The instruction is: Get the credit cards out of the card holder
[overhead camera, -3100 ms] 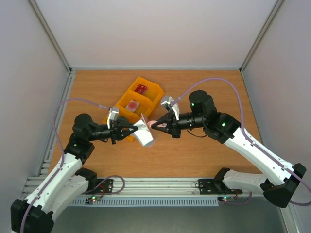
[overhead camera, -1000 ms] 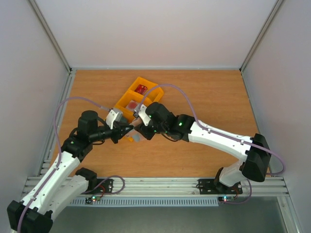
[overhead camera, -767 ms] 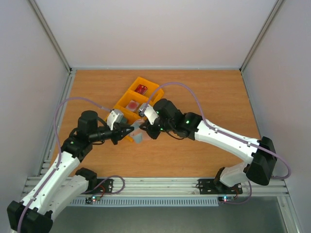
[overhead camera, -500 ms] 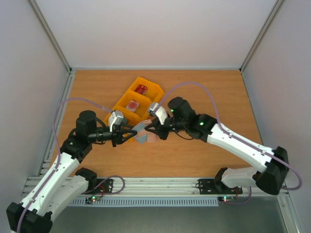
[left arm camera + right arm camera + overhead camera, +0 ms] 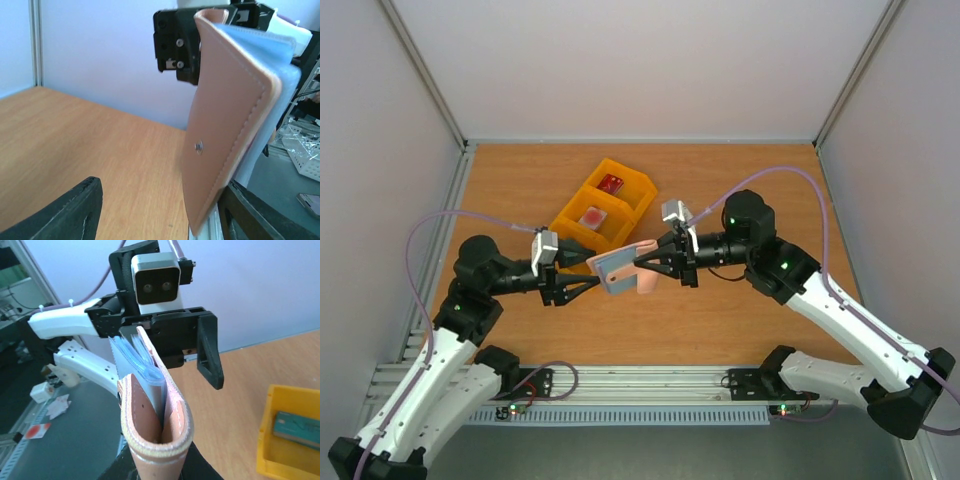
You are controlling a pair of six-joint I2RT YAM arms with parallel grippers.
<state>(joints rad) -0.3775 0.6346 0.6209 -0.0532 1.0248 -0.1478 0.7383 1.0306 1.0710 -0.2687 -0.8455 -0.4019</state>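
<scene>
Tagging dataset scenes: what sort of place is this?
Probably a lab robot test cell, not a home or shop: bare white wall panels enclose a wooden tabletop, and a left arm and right arm sit bolted to an aluminium rail.

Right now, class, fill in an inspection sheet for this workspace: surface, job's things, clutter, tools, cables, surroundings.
Surface: orange-brown wooden tabletop, flat.
Job's things: light pink bifold card holder, held above the table, partly open; dark red card, whitish-pink card with a red blotch and teal card lie in the yellow plastic three-compartment tray.
Clutter: nothing seen.
Tools: right tool shut on the card holder; left tool open beside it.
Cables: a purple cable loops over each arm.
Surroundings: pale walls, metal rail at the near edge.
</scene>
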